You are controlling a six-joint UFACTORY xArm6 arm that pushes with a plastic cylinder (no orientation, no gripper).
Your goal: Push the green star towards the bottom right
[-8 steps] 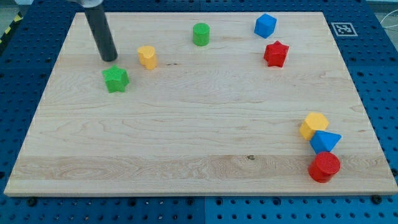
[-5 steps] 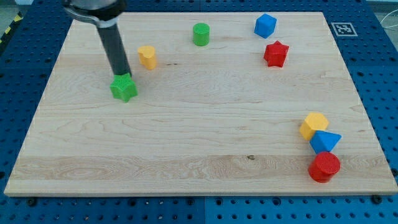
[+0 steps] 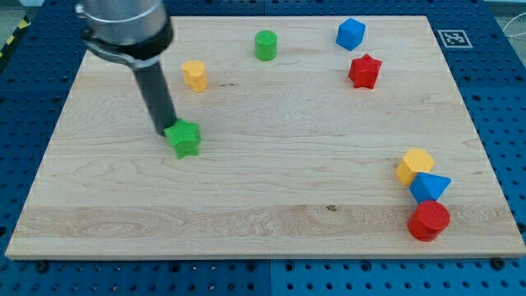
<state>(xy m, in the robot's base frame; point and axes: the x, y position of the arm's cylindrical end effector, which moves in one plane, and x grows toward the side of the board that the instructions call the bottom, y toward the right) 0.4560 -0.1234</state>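
The green star [image 3: 185, 138] lies on the wooden board [image 3: 263, 189], left of the middle. My tip [image 3: 165, 131] touches the star's upper left edge. The dark rod rises from there towards the view's top left.
A yellow block [image 3: 195, 75] sits above the star. A green cylinder [image 3: 265, 44], a blue cube [image 3: 350, 34] and a red star [image 3: 365, 71] lie along the top. A yellow block [image 3: 414, 165], a blue triangular block [image 3: 429, 187] and a red cylinder [image 3: 429, 219] cluster at the bottom right.
My tip moved down and to the right, met the green star and pushed it the same way. The other blocks have not moved.
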